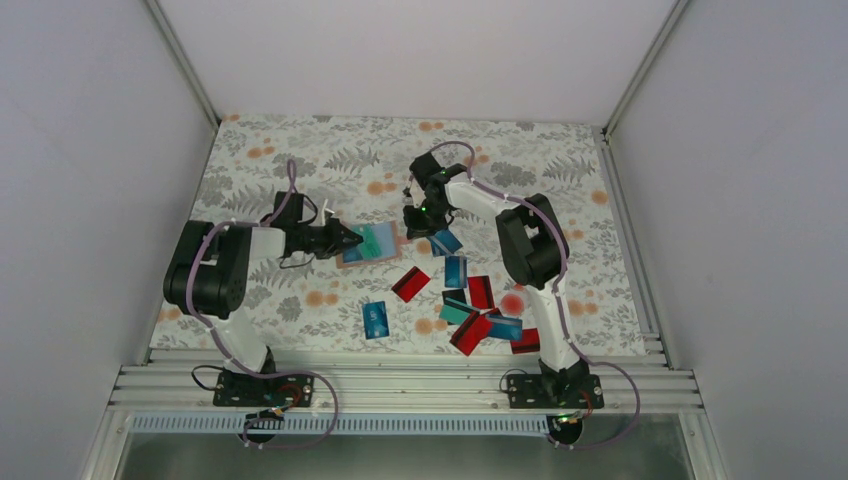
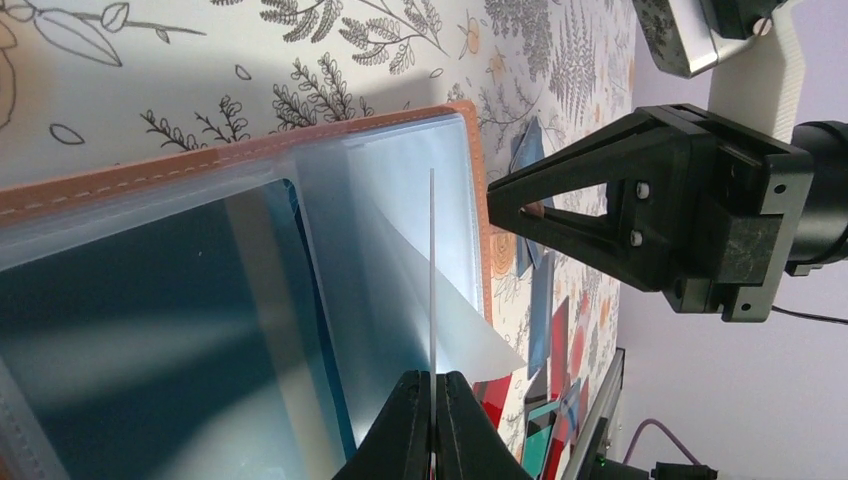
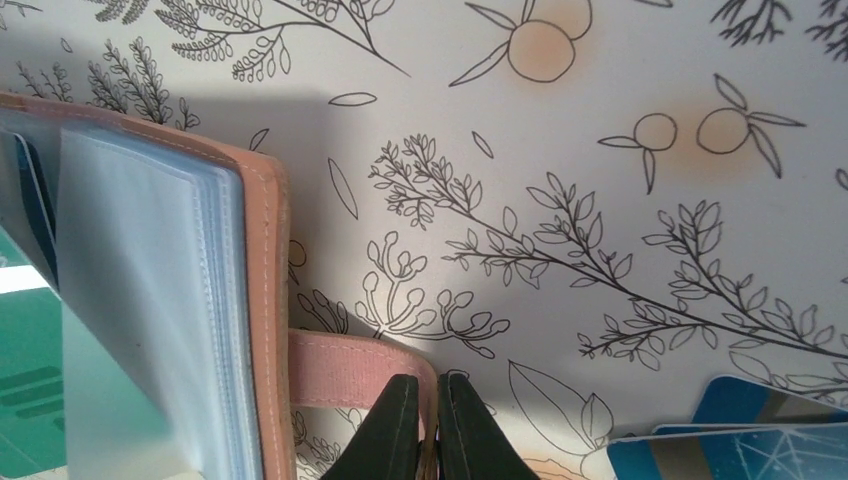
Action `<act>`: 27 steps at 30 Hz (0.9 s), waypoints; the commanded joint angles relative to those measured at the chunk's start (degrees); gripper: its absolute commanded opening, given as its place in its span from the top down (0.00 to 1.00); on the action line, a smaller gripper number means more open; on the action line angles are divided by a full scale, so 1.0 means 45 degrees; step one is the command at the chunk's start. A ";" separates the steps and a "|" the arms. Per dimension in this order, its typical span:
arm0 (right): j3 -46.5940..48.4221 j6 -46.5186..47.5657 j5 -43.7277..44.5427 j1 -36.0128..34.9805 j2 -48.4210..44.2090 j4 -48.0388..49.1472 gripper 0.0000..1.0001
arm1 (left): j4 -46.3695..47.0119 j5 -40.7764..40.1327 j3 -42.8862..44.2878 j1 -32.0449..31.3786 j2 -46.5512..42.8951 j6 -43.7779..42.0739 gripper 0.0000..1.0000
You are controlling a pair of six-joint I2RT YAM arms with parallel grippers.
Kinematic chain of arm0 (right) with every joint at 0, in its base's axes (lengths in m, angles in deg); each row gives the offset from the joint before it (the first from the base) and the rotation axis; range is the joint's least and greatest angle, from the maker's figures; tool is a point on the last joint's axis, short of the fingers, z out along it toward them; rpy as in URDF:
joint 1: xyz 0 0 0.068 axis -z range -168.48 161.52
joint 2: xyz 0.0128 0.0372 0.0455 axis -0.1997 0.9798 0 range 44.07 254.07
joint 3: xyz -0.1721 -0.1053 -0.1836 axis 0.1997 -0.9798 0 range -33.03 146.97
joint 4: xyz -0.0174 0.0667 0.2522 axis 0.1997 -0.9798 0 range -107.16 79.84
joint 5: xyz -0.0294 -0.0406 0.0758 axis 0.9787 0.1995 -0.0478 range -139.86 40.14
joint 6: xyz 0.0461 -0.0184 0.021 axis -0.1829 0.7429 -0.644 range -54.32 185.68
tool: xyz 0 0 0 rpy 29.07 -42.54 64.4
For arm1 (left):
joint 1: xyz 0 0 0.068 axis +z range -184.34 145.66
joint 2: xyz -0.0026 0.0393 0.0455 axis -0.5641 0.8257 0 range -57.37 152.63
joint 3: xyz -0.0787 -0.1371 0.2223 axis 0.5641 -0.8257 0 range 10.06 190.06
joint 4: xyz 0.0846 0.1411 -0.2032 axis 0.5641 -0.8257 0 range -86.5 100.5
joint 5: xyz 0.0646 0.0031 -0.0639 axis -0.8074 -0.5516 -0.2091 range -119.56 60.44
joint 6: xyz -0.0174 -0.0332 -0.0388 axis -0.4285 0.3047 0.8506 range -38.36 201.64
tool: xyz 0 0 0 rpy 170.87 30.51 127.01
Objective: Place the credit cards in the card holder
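The left gripper (image 2: pixel 432 388) is pinching shut on one clear pocket sheet (image 2: pixel 410 260) of the open card holder (image 2: pixel 210 165), holding it up edge-on. The right gripper (image 3: pixel 428 392) is clamping the holder's pink strap (image 3: pixel 340 370). The credit cards (image 1: pixel 470 305) are lying scattered just beside the holder. Holding that pocket mouth spread while a card is being fetched looks key.

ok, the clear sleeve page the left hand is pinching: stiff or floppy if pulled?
Probably floppy: the clear sleeve page bows and curls at its free corner beyond the left hand. Likely light: edge-on it shows as a hairline. Its glossy film may slip.
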 commanded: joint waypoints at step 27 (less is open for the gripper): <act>0.1853 0.0412 0.0180 -0.0102 -0.0528 -0.0560 0.54 | -0.3376 -0.0196 0.1596 0.0293 0.1376 -0.1385 0.98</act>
